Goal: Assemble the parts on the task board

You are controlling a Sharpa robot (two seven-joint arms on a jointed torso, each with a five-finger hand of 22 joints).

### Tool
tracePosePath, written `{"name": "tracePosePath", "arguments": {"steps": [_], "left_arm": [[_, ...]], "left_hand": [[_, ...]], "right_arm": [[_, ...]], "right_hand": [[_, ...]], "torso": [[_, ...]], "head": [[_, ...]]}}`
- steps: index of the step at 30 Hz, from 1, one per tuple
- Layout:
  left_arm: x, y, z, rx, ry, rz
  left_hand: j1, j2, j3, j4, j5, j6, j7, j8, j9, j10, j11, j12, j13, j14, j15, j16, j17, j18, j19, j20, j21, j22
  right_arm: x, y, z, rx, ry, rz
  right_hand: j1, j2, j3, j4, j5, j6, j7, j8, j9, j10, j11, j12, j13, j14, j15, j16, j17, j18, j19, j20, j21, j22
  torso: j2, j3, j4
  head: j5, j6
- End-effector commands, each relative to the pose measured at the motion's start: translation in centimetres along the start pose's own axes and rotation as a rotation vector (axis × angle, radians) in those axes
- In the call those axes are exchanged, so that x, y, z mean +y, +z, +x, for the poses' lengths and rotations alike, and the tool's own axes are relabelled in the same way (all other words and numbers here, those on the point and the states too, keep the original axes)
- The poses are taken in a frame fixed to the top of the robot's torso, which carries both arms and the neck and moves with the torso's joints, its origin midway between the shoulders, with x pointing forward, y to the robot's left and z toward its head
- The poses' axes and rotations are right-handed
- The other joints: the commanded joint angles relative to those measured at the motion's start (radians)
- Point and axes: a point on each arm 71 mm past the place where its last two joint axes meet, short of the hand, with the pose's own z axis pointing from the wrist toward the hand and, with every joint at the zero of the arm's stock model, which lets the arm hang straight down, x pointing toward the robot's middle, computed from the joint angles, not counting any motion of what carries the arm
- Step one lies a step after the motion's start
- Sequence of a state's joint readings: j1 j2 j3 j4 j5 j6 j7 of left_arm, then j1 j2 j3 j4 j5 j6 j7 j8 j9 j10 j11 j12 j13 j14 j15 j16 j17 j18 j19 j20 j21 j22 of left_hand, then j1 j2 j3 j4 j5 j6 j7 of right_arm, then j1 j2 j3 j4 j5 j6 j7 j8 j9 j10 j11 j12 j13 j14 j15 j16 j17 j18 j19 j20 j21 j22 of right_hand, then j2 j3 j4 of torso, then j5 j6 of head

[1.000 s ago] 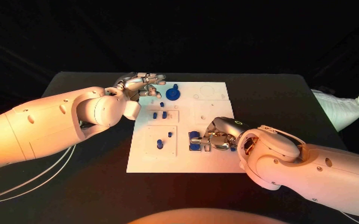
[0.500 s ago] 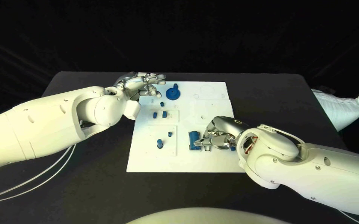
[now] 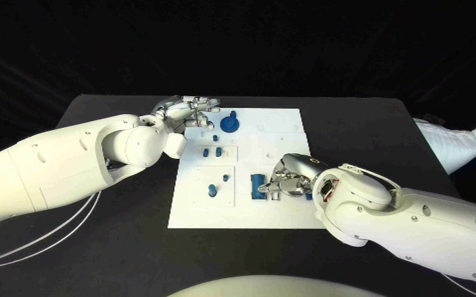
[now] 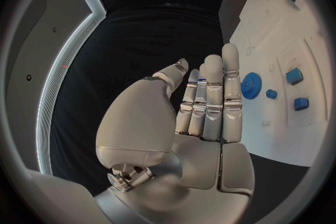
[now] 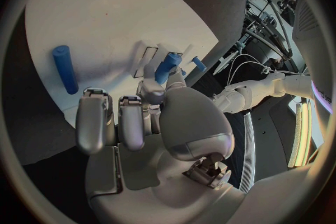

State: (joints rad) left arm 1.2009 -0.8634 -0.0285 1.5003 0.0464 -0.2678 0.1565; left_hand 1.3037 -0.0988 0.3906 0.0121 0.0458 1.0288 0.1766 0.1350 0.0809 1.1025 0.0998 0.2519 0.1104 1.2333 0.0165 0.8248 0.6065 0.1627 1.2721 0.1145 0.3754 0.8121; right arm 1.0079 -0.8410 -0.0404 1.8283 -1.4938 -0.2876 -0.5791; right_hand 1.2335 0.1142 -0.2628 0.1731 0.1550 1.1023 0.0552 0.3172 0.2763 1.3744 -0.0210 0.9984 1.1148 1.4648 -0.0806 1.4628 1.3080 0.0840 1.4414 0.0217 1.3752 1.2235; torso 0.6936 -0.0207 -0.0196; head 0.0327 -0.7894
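Movement over the last second is slight: the right hand [image 3: 285, 181], low and right of centre in the head view, has crept a little further onto the task board [image 3: 283, 119], fingers curled over a blue part [image 5: 167, 66] near the board's lower middle; whether it truly pinches that part I cannot tell. A blue peg [image 5: 64, 68] lies loose beside it. The left hand [image 3: 188, 113] has stayed at the board's upper left edge, fingers straight and together, holding nothing, near the blue gear [image 3: 230, 125]. Seating looks unfinished.
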Motion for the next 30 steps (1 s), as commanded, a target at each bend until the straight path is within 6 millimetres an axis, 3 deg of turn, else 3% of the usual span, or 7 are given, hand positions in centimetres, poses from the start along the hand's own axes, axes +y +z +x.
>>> {"name": "tracePosePath", "arguments": {"steps": [1,7,11,14,19,25,30], "left_arm": [[0.0,0.0,0.2,0.022,0.000,0.003],[-0.1,-0.1,0.1,0.020,0.000,0.004],[-0.1,-0.1,0.0,0.017,0.001,0.007],[-0.1,-0.2,-0.2,0.015,0.002,0.011],[-0.2,-0.3,-0.3,0.014,0.003,0.016],[-0.2,-0.3,-0.3,0.015,0.003,0.018],[-0.1,-0.3,-0.3,0.018,0.003,0.017]], "left_hand": [[0.007,0.001,-0.001,-0.005,0.006,-0.008,-0.001,0.005,-0.001,-0.009,0.002,0.007,0.001,-0.010,0.000,0.005,-0.002,0.018,0.004,-0.001,-0.005,-0.002],[0.007,0.001,-0.001,-0.005,0.006,-0.008,-0.001,0.005,-0.001,-0.009,0.002,0.007,0.001,-0.010,0.000,0.005,-0.002,0.018,0.004,-0.001,-0.005,-0.002],[0.007,0.001,-0.001,-0.005,0.006,-0.008,-0.001,0.005,-0.001,-0.009,0.002,0.007,0.001,-0.010,0.000,0.005,-0.002,0.018,0.004,-0.001,-0.005,-0.002],[0.007,0.001,-0.002,-0.005,0.006,-0.008,-0.001,0.005,-0.001,-0.010,0.002,0.007,0.001,-0.011,0.001,0.004,-0.002,0.018,0.004,-0.001,-0.006,-0.003],[0.007,0.001,-0.002,-0.005,0.006,-0.008,-0.001,0.005,-0.001,-0.010,0.002,0.007,0.001,-0.011,0.001,0.004,-0.002,0.018,0.004,-0.001,-0.006,-0.003],[0.007,0.001,-0.002,-0.005,0.006,-0.009,-0.001,0.005,-0.001,-0.010,0.002,0.008,0.001,-0.011,0.001,0.004,-0.003,0.018,0.004,0.000,-0.006,-0.003],[0.007,0.001,-0.002,-0.005,0.006,-0.009,-0.001,0.005,-0.001,-0.010,0.002,0.008,0.001,-0.011,0.001,0.004,-0.003,0.018,0.004,0.000,-0.006,-0.003]], "right_arm": [[-0.1,-0.2,0.1,0.008,-0.004,-0.011],[-0.9,-1.5,-0.8,-0.056,0.107,-0.072],[-1.9,-2.6,-1.5,-0.073,0.159,-0.093],[-3.1,-3.4,-2.2,-0.079,0.161,-0.081],[-5.2,-4.2,-2.9,-0.103,0.107,-0.033],[-7.1,-4.5,-3.0,-0.083,0.015,0.065],[-7.8,-4.4,-2.6,-0.056,-0.024,0.117]], "right_hand": [[-0.020,-0.008,-0.013,0.013,0.008,0.002,0.000,-0.001,0.001,0.003,0.001,-0.010,-0.002,0.075,-0.005,0.003,0.101,-0.015,0.004,0.002,0.003,0.000],[-0.013,-0.038,-0.039,0.024,0.050,-0.053,0.021,-0.031,-0.008,-0.073,0.020,-0.161,-0.104,0.054,0.009,-0.062,0.016,0.002,-0.039,0.012,-0.059,-0.094],[0.056,-0.027,-0.018,-0.009,0.076,-0.092,0.036,-0.056,-0.017,-0.078,0.030,-0.163,-0.104,0.055,0.017,-0.064,0.017,0.002,-0.039,0.020,-0.061,-0.094],[0.124,-0.011,0.009,-0.046,0.059,-0.102,0.043,-0.071,-0.022,-0.081,0.034,-0.166,-0.105,0.058,0.021,-0.062,0.021,0.002,-0.036,0.024,-0.061,-0.092],[0.164,0.001,0.031,-0.070,0.037,-0.093,0.042,-0.081,-0.026,-0.078,0.034,-0.164,-0.103,0.061,0.021,-0.057,0.030,0.001,-0.032,0.024,-0.056,-0.083],[0.124,-0.013,0.014,-0.044,0.040,-0.060,0.037,-0.088,-0.029,-0.075,0.031,-0.176,-0.113,0.061,0.020,-0.059,0.028,0.001,-0.031,0.024,-0.057,-0.085],[0.110,-0.013,0.010,-0.031,0.046,-0.044,0.033,-0.089,-0.028,-0.073,0.028,-0.180,-0.116,0.061,0.017,-0.060,0.028,0.001,-0.030,0.022,-0.058,-0.085]], "torso": [[0.001,0.0004,-0.0014],[0.000,0.0001,-0.0013],[-0.001,0.0006,-0.0039],[-0.001,0.0004,-0.0045],[-0.002,0.0014,-0.0097],[-0.003,0.0016,-0.0151],[-0.003,0.0022,-0.0127]], "head": [[0.000,-0.001],[-0.002,-0.004],[-0.005,-0.001],[-0.013,0.000],[-0.014,0.003],[-0.020,0.006],[-0.022,0.006]]}}
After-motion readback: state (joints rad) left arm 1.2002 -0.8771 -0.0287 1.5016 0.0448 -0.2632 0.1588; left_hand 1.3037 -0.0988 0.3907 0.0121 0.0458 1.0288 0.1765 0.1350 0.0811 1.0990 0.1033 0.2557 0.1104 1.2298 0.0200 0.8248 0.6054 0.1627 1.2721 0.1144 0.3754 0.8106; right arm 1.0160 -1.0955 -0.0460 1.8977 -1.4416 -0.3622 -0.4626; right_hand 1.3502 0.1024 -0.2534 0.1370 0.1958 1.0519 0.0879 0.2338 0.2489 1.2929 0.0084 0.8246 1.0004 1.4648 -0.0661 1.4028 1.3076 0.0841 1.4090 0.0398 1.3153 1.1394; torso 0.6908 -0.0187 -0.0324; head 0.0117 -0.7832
